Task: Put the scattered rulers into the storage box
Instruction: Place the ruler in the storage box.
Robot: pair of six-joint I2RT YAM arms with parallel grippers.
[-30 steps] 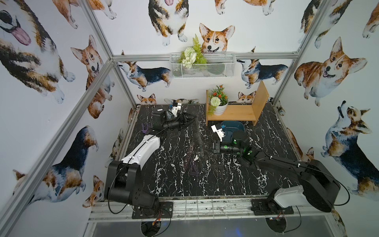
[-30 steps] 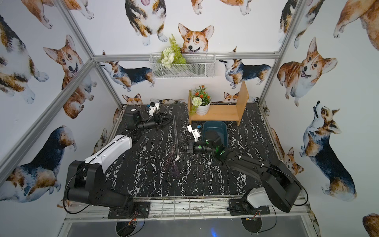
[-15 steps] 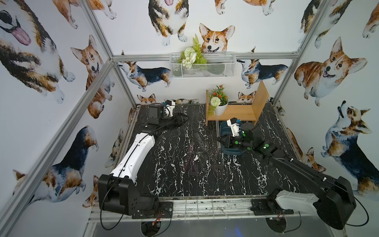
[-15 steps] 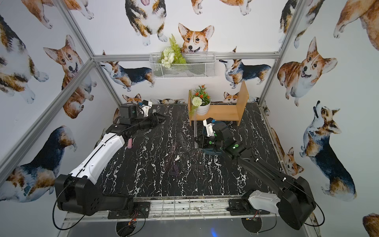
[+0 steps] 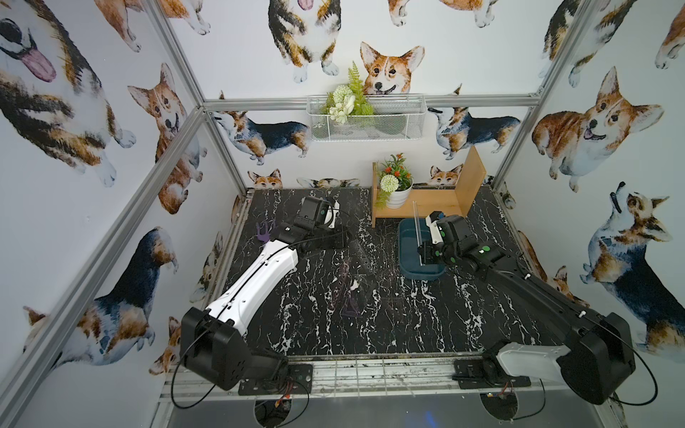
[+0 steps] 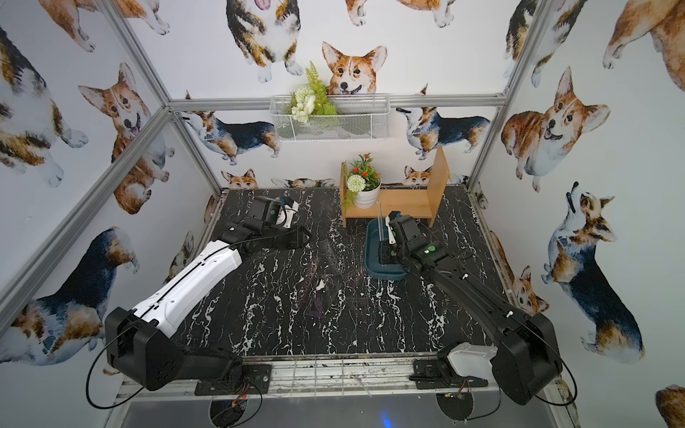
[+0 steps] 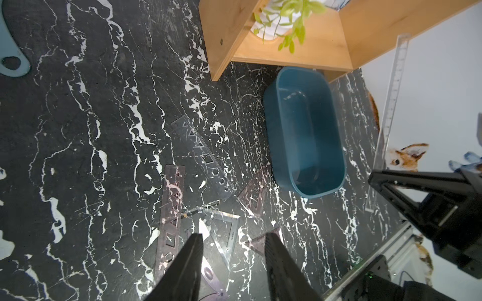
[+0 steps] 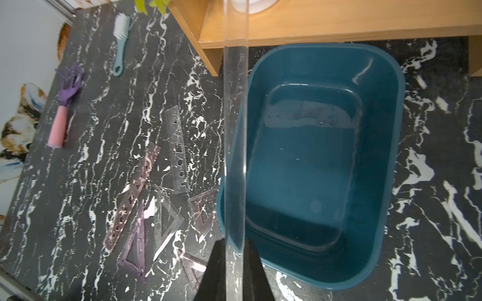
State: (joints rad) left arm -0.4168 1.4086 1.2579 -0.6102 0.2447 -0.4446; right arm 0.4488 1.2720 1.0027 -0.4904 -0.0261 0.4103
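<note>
Marble table [image 5: 370,333]: right end effector [image 8: 234,241] pinches ruler [image 8: 234,130], markings illegible; left end effector [image 7: 233,235] parted, empty

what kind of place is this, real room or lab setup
Most likely a robot test cell, not a lived-in room: an aluminium frame holds corgi-print panels, and the left arm and right arm are mounted on a rail at the marble-look table's front edge.

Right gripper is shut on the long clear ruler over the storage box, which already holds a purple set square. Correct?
No. The right gripper is shut on the long clear ruler over the storage box, but the box is empty: the right wrist view shows its bare floor.
</note>
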